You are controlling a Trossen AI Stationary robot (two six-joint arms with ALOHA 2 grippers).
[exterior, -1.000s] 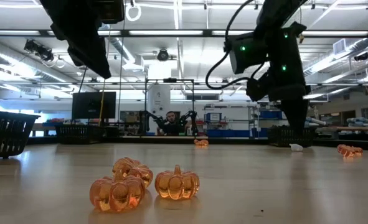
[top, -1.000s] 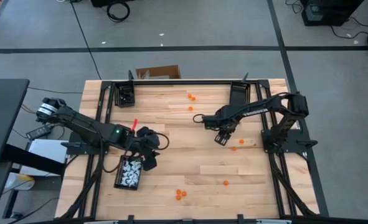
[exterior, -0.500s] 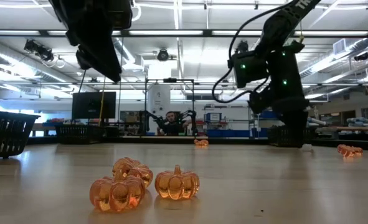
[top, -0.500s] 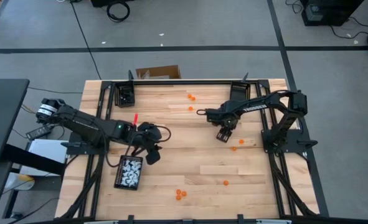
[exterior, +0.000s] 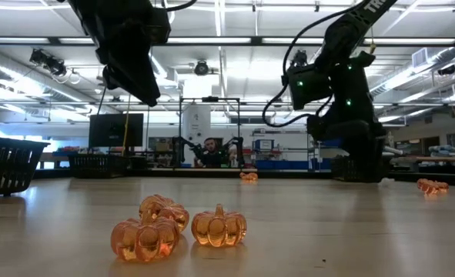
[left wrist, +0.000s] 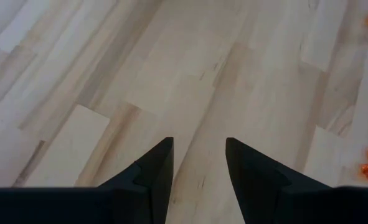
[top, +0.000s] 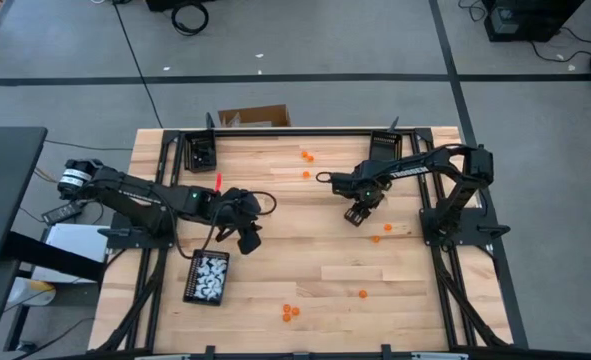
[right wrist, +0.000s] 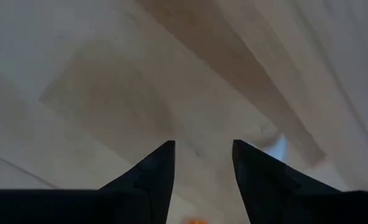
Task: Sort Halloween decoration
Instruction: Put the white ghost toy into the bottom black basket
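- Table [top: 305, 240]: light wood, the landmark for all entries.
- Left gripper [top: 248, 240]: over the table's left-centre, fingers [left wrist: 155, 165] apart, nothing between them.
- Right gripper [top: 355, 215]: over the table's right-centre, jaws parted and empty.
- Tray of white trinkets [top: 207, 277]: near the table's front-left edge, just beside the left gripper.
- Orange pumpkins [exterior: 177, 227]: 3 clustered near the table's front edge; others scattered singly toward its far and right sides.

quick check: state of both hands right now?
Left hand: open, nothing between its fingers, above bare light wooden table.
Right hand: open, holding nothing, over the table near a small orange pumpkin trinket.
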